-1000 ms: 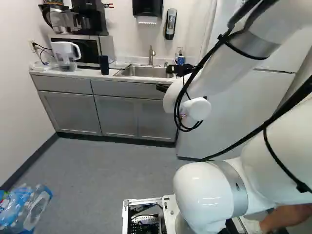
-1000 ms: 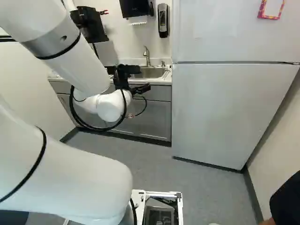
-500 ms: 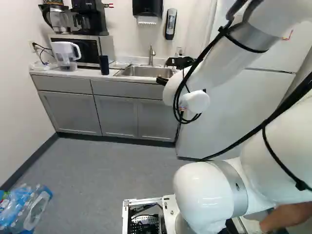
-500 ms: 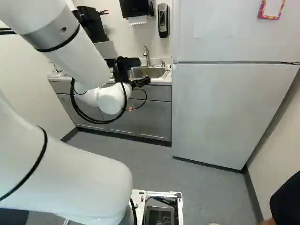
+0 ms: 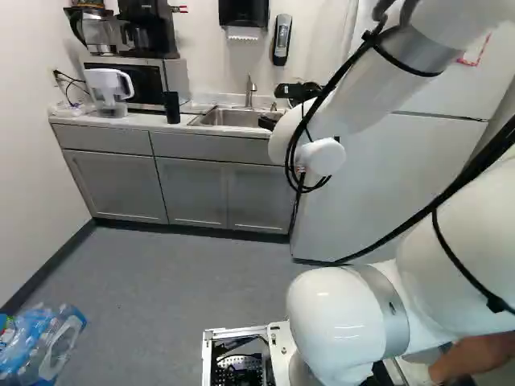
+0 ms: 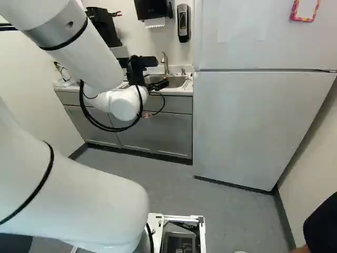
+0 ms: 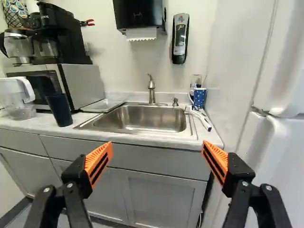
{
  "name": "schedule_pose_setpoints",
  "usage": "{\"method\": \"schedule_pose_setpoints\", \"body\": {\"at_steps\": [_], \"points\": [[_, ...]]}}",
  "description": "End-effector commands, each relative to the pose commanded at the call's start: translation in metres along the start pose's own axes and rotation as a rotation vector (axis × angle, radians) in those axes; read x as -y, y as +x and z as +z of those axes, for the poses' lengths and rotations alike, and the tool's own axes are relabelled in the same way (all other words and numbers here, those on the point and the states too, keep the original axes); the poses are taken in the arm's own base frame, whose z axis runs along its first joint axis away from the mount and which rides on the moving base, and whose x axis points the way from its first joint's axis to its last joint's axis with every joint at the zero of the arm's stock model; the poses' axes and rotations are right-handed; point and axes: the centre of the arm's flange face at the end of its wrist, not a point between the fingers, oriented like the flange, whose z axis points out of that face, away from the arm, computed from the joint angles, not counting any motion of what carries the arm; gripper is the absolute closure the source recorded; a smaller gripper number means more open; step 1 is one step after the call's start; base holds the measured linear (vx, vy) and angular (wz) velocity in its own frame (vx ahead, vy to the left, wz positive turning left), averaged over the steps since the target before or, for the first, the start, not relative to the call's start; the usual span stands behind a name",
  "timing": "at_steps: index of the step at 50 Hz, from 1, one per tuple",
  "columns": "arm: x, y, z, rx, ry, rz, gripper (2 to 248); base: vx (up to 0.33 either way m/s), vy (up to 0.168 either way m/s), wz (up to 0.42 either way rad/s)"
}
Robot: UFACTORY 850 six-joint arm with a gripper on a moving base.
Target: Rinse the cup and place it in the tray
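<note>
My gripper (image 6: 159,84) is raised before the counter, near the sink, in the right base view. In the wrist view the gripper (image 7: 156,156) has its orange-padded fingers wide apart, nothing between them. A dark blue cup (image 7: 59,109) stands upright on the counter beside the microwave; the left base view shows the same dark cup (image 5: 171,107). A blue dotted cup (image 7: 199,98) stands at the other side of the sink. A flat, clear tray-like thing (image 7: 102,105) lies between the dark cup and the sink (image 7: 142,118). The fingers touch neither cup.
A faucet (image 7: 151,90) rises behind the sink, and a brush (image 7: 202,118) lies by the dotted cup. A water pitcher (image 5: 109,91), microwave (image 5: 145,80) and coffee maker (image 5: 147,28) stand along the counter. The fridge (image 6: 253,121) borders it. Plastic bottles (image 5: 40,346) are near the base.
The gripper and wrist have risen and tilted somewhat relative to the joint at the views' foot. The base and the things on the counter have not moved.
</note>
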Motion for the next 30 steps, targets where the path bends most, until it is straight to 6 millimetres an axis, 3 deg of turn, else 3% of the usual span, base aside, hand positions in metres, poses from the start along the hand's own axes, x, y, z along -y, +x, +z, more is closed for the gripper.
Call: {"method": "schedule_pose_setpoints", "body": {"at_steps": [30], "points": [[0.0, 0.025, 0.011, 0.01, 0.0, 0.0, 3, 0.0, 0.0, 0.0]]}}
